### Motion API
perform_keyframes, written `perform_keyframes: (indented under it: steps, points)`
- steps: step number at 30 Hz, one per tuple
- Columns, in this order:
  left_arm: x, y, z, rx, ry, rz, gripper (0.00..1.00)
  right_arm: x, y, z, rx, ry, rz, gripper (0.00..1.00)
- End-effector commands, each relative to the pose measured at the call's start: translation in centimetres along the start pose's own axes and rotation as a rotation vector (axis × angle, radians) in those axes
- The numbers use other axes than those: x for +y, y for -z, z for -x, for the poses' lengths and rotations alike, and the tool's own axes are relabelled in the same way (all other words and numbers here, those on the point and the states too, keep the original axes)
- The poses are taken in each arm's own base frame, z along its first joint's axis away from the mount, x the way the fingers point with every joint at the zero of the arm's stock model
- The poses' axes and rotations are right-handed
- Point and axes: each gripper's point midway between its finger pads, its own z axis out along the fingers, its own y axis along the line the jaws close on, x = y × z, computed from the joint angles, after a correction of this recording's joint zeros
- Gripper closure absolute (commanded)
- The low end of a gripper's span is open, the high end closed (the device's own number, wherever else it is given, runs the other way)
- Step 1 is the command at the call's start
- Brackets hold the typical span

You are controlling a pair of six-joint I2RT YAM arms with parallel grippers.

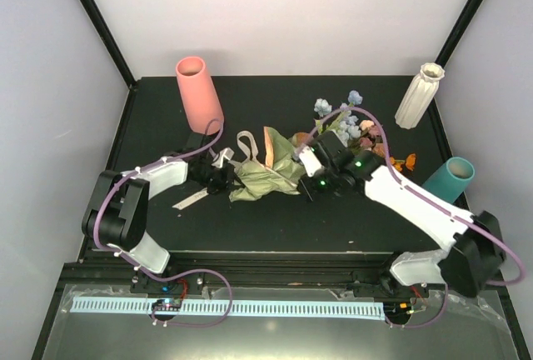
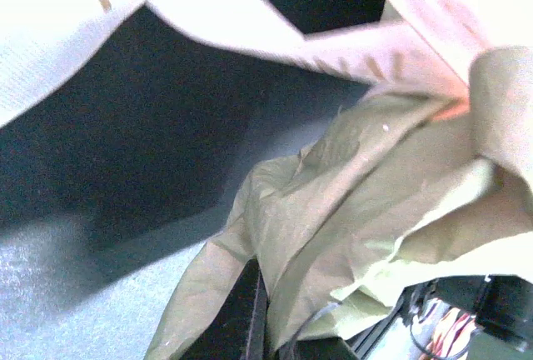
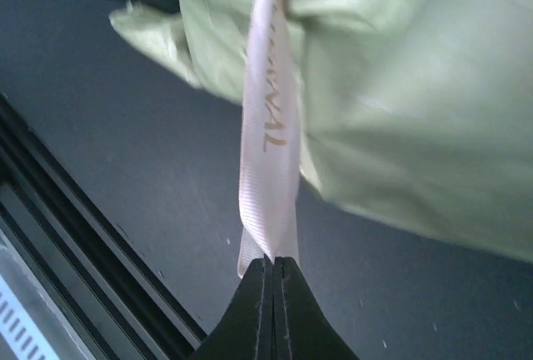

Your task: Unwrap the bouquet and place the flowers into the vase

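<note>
With the right gripper point(image 3: 273, 262) clamped shut on the pale pink lettered ribbon point(image 3: 266, 127) and the left gripper point(image 1: 220, 178) closed at the olive-green paper-wrapped bouquet point(image 1: 266, 178) lying left of the ribbed white vase point(image 1: 419, 95), a hard pull could drag the bundle rather than untie it.

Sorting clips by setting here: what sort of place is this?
Probably a robotics test cell: black tabletop boxed in by plain white panels, two robot arms mounted at its near edge.
</note>
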Motion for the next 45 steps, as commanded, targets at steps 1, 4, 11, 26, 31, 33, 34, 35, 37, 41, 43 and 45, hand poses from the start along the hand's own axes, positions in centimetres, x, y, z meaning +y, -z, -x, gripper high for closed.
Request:
perform_keyframes:
  steps: [1,4,11,26,31,33,34,35,37,41,43,45]
  points:
    - [-1.4,1.6,3.7,-0.111,0.026,-0.050,0.98,-1.5,1.4,-4.0,-0.021,-0.042,-0.070,0.98]
    - [-1.5,2.1,4.4,-0.132,0.038,-0.063,0.98,-1.0,1.3,-6.0,-0.050,-0.093,-0.018,0.98]
    - [-1.3,2.3,4.5,-0.125,-0.056,-0.024,0.99,-0.5,1.3,-6.3,-0.054,-0.109,0.018,0.89]
    - [-1.4,2.2,0.7,-0.071,-0.202,0.030,0.98,2.6,-0.2,7.7,-0.084,-0.021,0.117,0.58]
    - [-1.8,2.7,0.5,-0.095,-0.200,0.030,0.98,1.8,-4.3,9.4,0.037,-0.086,0.103,0.57]
    - [-1.9,2.9,0.4,-0.102,-0.200,0.027,0.98,1.5,-5.6,9.0,0.082,-0.106,0.100,0.57]
    - [-2.0,2.9,0.5,-0.105,-0.201,0.025,0.98,1.4,-6.1,8.8,0.100,-0.112,0.104,0.57]
    - [-2.0,2.8,0.4,-0.105,-0.201,0.025,0.98,1.4,-6.6,8.7,0.113,-0.118,0.108,0.57]
    - [-1.8,2.7,0.4,-0.101,-0.201,0.029,0.98,1.4,-7.4,8.4,0.136,-0.125,0.120,0.58]
    - [-1.7,2.6,0.4,-0.100,-0.201,0.030,0.98,1.0,-8.3,7.8,0.175,-0.131,0.111,0.61]
    - [-1.8,2.6,0.5,-0.103,-0.203,0.026,0.98,0.9,-8.2,7.5,0.185,-0.133,0.101,0.68]
    - [-1.9,2.6,0.7,-0.107,-0.202,0.025,0.99,1.1,-7.7,7.5,0.172,-0.130,0.109,0.78]
